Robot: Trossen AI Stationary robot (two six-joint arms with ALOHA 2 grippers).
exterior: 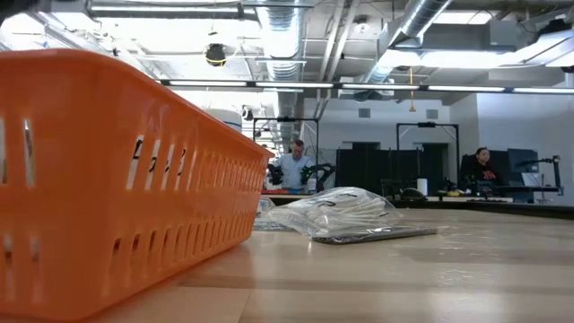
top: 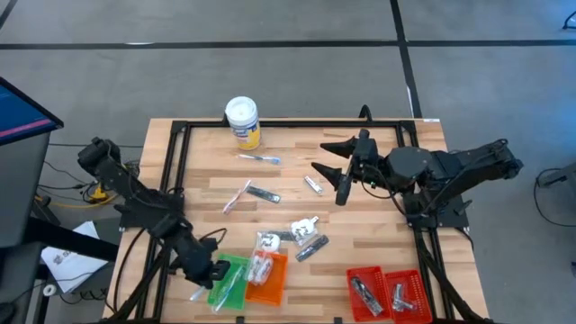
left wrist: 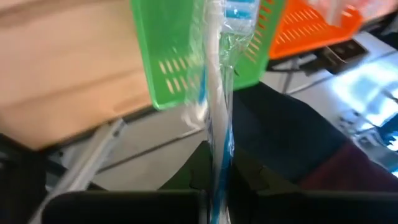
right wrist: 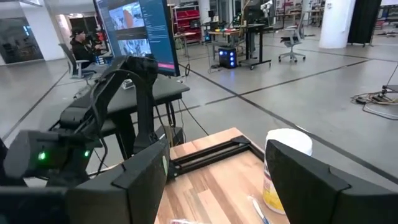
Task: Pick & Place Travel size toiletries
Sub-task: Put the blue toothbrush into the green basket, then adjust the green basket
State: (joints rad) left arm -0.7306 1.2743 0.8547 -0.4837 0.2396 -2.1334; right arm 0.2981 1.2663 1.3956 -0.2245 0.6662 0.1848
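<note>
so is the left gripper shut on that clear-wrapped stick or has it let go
Shut on it. In the left wrist view the clear-wrapped stick runs out from between the closed fingers of the left gripper, hanging over the green tray.

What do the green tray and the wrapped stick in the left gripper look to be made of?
Green tray: looks like moulded plastic, glossy and slightly translucent, with slotted walls.
Wrapped stick: a thin white stick with a blue-tinted end, probably plastic, inside a clear crinkly film wrapper that catches glare. The left gripper is shut on it, holding it at the tray's edge.
</note>
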